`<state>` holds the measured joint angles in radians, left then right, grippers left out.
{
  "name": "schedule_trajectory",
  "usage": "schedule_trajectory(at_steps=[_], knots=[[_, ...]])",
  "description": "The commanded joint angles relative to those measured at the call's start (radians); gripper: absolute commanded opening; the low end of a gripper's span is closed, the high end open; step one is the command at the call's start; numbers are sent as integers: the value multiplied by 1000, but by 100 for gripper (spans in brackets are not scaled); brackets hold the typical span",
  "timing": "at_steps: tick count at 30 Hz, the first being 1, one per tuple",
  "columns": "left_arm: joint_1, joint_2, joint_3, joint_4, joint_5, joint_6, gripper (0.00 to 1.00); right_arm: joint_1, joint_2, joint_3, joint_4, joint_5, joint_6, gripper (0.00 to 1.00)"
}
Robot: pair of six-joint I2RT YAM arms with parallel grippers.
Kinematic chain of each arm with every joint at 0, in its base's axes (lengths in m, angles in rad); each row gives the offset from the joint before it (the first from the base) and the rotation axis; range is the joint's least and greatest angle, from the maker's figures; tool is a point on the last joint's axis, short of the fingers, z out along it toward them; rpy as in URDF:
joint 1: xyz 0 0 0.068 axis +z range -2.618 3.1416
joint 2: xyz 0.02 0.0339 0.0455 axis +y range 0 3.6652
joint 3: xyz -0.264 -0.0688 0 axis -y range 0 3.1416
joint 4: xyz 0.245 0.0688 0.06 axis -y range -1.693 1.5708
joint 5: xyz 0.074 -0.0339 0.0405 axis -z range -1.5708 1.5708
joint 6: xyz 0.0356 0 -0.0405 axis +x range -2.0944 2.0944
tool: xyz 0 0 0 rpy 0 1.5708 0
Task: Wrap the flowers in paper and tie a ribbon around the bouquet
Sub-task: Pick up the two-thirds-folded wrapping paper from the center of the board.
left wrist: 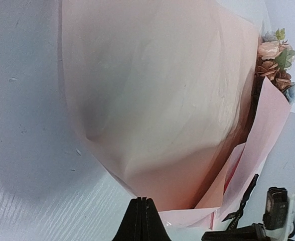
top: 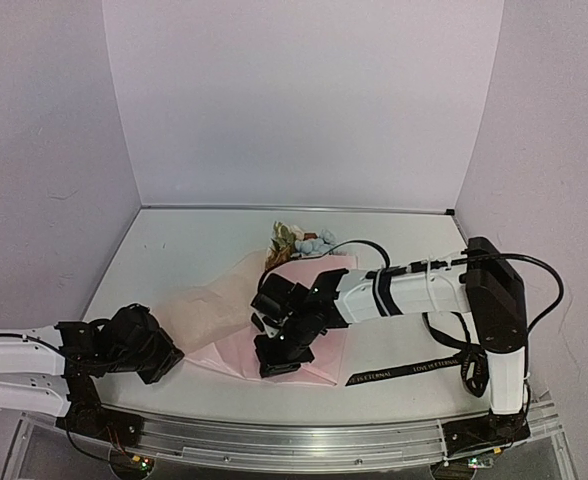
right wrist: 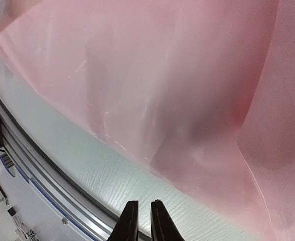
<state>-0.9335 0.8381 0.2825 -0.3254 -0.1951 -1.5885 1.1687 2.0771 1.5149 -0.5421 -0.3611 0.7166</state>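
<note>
The paper (top: 219,310) lay mid-surface (top: 174,250), wrapped round the flowers (top: 299,240) at 12 o'clock. The left claw (top: 169,358), pressed fully together, sat at 8 o'clock; the right claw (top: 279,362), nearly closed and empty, hovered above the paper. The ribbon (top: 404,370) lay at 4 o'clock.

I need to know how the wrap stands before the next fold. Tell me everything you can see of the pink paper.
The paper is a thin, pale pink, slightly glossy sheet, partly translucent, lying on the table. One part is folded up around the flowers, whose blooms show at its far end; a looser flap spreads toward the left arm. It is creased and billowed, not flat. The right gripper sits over its near edge, and the left gripper is at the flap's near corner; whether either pinches it is unclear.
</note>
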Motion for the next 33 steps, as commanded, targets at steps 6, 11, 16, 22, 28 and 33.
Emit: schedule_trajectory(at_steps=[6,11,16,22,28,33], knots=[[-13,-29,72,-40,-26,89,0,6,92,186,-22,31,14,9],[-20,-78,96,-46,-28,152,0,5,169,249,-22,50,21,9],[-27,-96,126,-16,1,247,0,5,219,282,-22,60,26,9],[-31,-59,147,112,85,392,0,1,240,297,-24,70,33,10],[-42,43,199,237,202,569,0,-12,248,301,-24,58,50,10],[-42,106,229,246,258,643,0,-32,209,282,-24,32,44,11]])
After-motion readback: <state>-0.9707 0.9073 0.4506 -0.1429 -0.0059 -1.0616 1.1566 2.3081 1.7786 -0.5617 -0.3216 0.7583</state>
